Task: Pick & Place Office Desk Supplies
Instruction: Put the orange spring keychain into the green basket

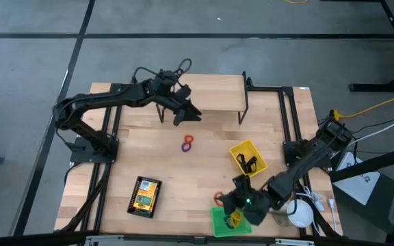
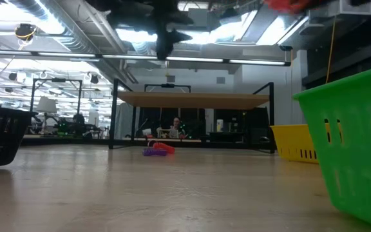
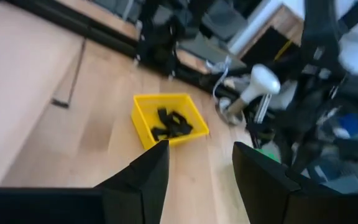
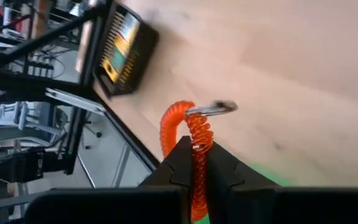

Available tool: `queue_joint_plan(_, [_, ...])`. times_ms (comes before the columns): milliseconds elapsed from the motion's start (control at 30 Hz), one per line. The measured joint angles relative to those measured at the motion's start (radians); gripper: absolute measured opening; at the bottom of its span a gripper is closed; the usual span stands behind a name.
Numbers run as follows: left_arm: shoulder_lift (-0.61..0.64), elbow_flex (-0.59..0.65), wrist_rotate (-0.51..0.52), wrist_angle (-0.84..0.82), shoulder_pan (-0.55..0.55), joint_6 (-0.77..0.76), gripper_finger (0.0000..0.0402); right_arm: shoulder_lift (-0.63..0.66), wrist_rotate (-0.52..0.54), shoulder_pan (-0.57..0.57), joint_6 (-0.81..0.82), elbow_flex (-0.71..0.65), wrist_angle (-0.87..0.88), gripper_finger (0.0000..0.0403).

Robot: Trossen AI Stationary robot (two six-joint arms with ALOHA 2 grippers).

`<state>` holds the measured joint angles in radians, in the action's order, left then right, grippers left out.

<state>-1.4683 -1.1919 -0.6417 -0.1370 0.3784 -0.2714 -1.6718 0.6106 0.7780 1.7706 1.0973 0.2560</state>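
Right now my right jaws [image 4: 194, 168] are pinched on an orange ring [image 4: 188, 134], a coiled loop with a small metal ring at its end, and I hold it up off the bench [image 1: 183, 184] so it hangs free above the green bin [image 1: 228, 222] at the near edge. I judge that bin is where the coil goes, since some yellow item already lies in it, though I cannot make out what. My left jaws [image 3: 194, 165] hang spread and empty high over the back of the bench, near the raised shelf [image 1: 204, 92], pointing toward the yellow bin [image 3: 168, 118], which holds black clips [image 3: 173, 124]. That sorting looks deliberate: clips in yellow, coils in green. Two more rings, purple [image 1: 187, 146] and red [image 1: 188, 139], lie touching each other in the open middle of the bench, well apart from both bins, so the left arm has clear room to come down on them. A black tray [image 1: 145, 195] with a yellow box [image 1: 144, 194] in it sits toward the near left. On my right side the room is tighter: the green bin is close to the bench's front edge and just beside the frame rail, so I should let go from directly above its opening.
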Motion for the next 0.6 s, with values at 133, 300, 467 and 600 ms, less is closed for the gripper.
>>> queue_joint_plan(133, [0.074, 0.0, 0.034, 0.005, -0.001, -0.036, 0.0171, -0.039, -0.001, 0.051, 0.092, 0.0, -0.006, 0.0022])
queue_joint_plan(300, [0.163, 0.0, 0.094, 0.001, -0.025, -0.088, 0.0171, -0.045, -0.034, 0.1, 0.112, 0.0, 0.006, 0.0023])
queue_joint_plan(467, [0.244, 0.0, 0.161, -0.026, -0.064, -0.107, 0.0171, -0.046, -0.097, 0.124, 0.159, 0.0, 0.089, 0.0014])
queue_joint_plan(600, [0.289, 0.0, 0.216, -0.086, -0.111, -0.114, 0.0171, -0.046, -0.143, 0.143, 0.16, 0.0, 0.105, 0.0014])
